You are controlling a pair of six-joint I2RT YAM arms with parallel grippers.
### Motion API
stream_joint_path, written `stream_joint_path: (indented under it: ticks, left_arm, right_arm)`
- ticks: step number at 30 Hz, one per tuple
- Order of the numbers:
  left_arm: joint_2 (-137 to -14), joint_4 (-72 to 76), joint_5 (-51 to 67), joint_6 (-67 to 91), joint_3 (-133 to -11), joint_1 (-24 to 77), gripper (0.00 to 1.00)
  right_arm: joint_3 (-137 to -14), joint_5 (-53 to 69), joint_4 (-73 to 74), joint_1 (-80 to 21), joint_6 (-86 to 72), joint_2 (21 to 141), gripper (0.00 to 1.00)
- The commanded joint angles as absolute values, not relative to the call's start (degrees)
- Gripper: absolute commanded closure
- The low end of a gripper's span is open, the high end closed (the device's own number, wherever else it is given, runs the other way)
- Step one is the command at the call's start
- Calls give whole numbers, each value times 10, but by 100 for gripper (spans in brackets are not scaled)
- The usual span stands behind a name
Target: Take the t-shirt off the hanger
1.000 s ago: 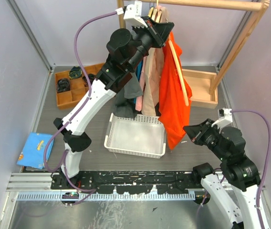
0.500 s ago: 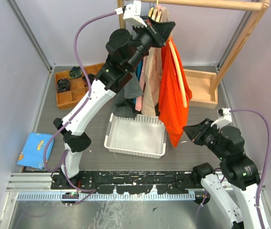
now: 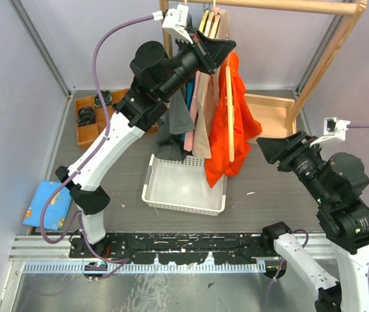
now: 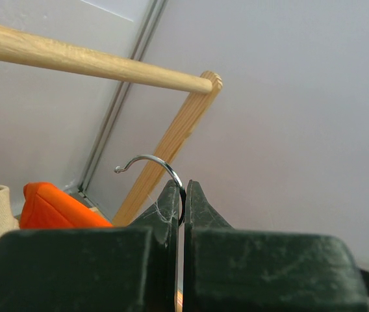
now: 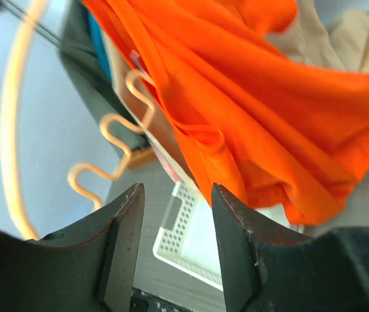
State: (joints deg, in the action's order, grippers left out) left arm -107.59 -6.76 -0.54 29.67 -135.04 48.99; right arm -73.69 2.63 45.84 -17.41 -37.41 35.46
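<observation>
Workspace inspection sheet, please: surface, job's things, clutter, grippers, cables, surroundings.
Surface: dark grey tabletop, white perforated plastic basket on it.
Job's things: orange t-shirt draped on pale wooden hanger.
Clutter: blue packet; wooden compartment box; wooden tray.
Grippers: left gripper shut on hanger's metal hook; right gripper open, holding nothing.
Cables: purple cables loop off both arms.
Surroundings: wooden clothes rail; grey garment; beige garment; pale walls.

No text, label, brand or number can be read in any view. The blue packet (image 3: 47,203) at the left edge of the counter (image 3: 262,195) carries yellowish print, but it is too small to make out.
</observation>
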Motion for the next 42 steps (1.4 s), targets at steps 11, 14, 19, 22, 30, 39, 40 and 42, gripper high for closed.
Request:
stream_joint_path:
  ticks: [11,14,19,22,30,39,40,42]
  left_arm:
    - [-1034,-38,85,312,-1321,488,100]
    - [-1033,-40,90,314,-1321,488,100]
    - [-1033,-46,92,313,-1326,488,100]
    - [-1036,-50,91,312,-1332,488,100]
    - [-1042,-54,82,304,-1339,488,100]
    - [-1053,-53,69,296,-1352,488,100]
    - [-1055,-52,69,296,-1355,488,100]
    - [-1060,-52,68,296,-1359,488,100]
  right_arm:
    - [-841,216,255,-172,-475,469,42]
    - [-823,238,220,-173,-497,478,41]
    - [-793,261,175,-172,-522,484,42]
    - [-783,277,156,-172,-533,489,44]
    - [-776,296,141,-172,-547,500,52]
    - [-763,304,134,-172,-564,497,57]
    - [-761,303,134,-173,-565,495,57]
    - [-758,304,134,-172,-567,493,57]
